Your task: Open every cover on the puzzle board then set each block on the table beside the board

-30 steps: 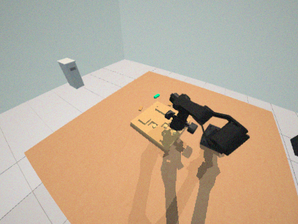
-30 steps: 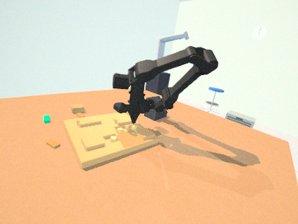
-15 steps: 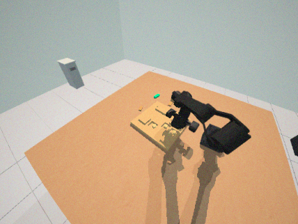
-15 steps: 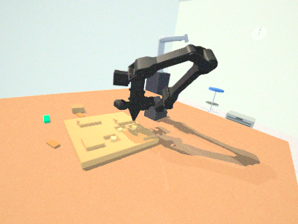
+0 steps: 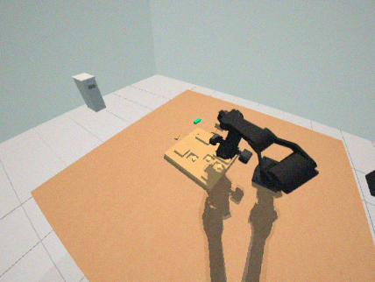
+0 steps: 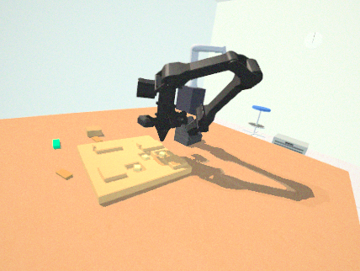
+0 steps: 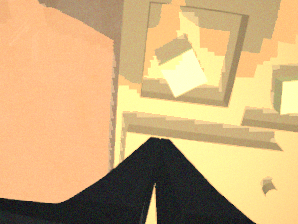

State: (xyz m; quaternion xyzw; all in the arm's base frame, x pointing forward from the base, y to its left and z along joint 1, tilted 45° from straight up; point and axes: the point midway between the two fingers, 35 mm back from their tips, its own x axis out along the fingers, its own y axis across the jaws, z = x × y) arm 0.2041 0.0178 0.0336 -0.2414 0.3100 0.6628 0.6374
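The tan puzzle board (image 5: 189, 144) (image 6: 122, 185) (image 7: 206, 179) lies on the orange table. My gripper (image 5: 220, 154) (image 6: 163, 137) (image 7: 158, 147) is shut and empty; it hovers a little above the board's near-right corner. In the wrist view a square well just ahead of the fingertips holds a pale block (image 7: 185, 75) and lies fully open. Other pale blocks (image 6: 137, 167) (image 6: 145, 156) sit in wells on the board. A green block (image 5: 197, 120) (image 6: 56, 144) lies on the table beyond the board.
A small orange piece (image 6: 64, 173) (image 5: 177, 136) and a tan piece (image 6: 95, 132) lie on the table near the board. The arm's base (image 5: 285, 171) stands right of the board. A grey box (image 5: 89, 91) and a blue stool (image 6: 261, 110) stand on the floor.
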